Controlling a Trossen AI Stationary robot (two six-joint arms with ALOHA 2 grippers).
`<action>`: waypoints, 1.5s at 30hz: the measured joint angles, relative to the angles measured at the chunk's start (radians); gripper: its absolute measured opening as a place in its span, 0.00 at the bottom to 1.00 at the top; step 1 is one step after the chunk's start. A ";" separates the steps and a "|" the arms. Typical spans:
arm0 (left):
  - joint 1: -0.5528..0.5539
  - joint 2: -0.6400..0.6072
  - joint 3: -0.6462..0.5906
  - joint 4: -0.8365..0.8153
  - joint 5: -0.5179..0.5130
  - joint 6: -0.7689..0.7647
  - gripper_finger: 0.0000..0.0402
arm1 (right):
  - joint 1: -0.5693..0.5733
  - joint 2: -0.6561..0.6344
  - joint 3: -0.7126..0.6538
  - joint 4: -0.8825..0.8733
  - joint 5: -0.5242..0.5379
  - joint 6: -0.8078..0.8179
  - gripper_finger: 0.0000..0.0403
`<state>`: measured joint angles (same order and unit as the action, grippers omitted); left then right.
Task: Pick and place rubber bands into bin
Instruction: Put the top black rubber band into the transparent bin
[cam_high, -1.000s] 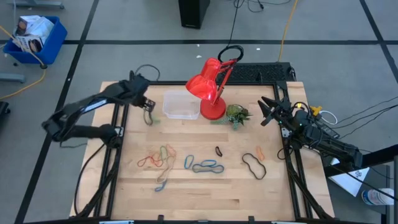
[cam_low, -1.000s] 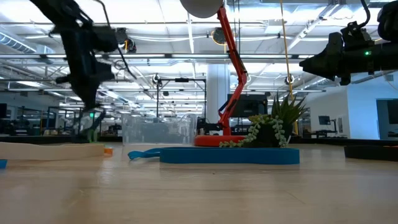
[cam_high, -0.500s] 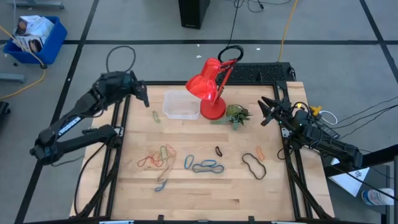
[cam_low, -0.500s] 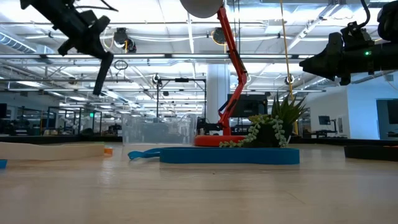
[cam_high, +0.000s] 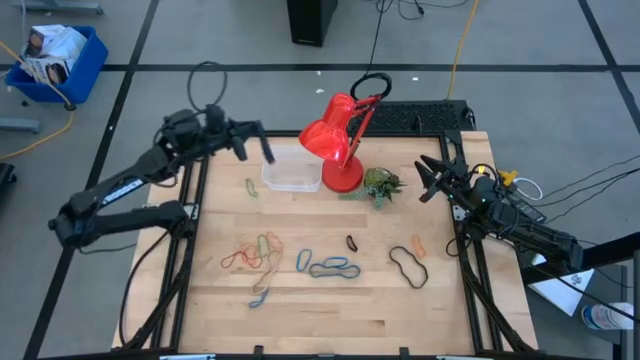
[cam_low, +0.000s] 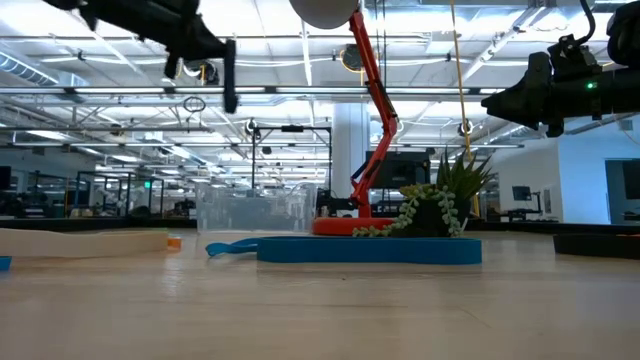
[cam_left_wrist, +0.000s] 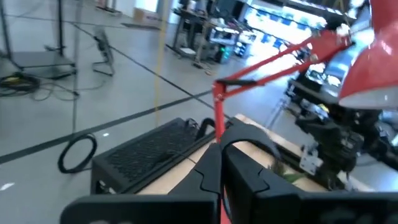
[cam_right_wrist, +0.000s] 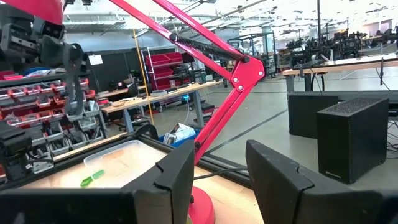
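Two dark, cable-draped jointed arms

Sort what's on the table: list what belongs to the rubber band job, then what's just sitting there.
Job:
rubber bands, scattered on the wood
green band beside the bin
clear bin
left gripper, shut, above the bin's edge

Bystanders:
red lamp
small plant
black box behind the table
right gripper, open, waiting

The wooden table (cam_high: 330, 305) carries everything. The clear bin (cam_high: 292, 170) sits on it almost under the left gripper (cam_high: 266, 153), a little toward the table's middle, with a green rubber band (cam_high: 250, 187) lying just beside the bin. The red lamp (cam_high: 342, 176) and a small plant (cam_high: 380, 185) stand between the two grippers. Well away from both, toward the near edge, lie the orange and tan bands (cam_high: 255, 255), the blue bands (cam_high: 330, 267), and a black band (cam_high: 407, 266).
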<state>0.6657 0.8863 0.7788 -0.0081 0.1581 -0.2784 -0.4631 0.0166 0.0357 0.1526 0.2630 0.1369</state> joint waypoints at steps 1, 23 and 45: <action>-0.014 0.026 0.000 0.021 0.000 0.013 0.03 | 0.000 0.000 0.000 0.000 0.000 0.000 0.35; -0.135 0.609 0.000 0.197 -0.176 0.066 0.02 | 0.000 0.000 0.000 0.000 0.001 0.000 0.35; -0.141 0.793 0.001 0.203 -0.186 0.023 0.02 | 0.000 0.000 0.000 -0.001 -0.001 0.000 0.35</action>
<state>0.5247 1.6794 0.7795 0.1945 -0.0274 -0.2558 -0.4633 0.0162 0.0357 0.1520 0.2623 0.1371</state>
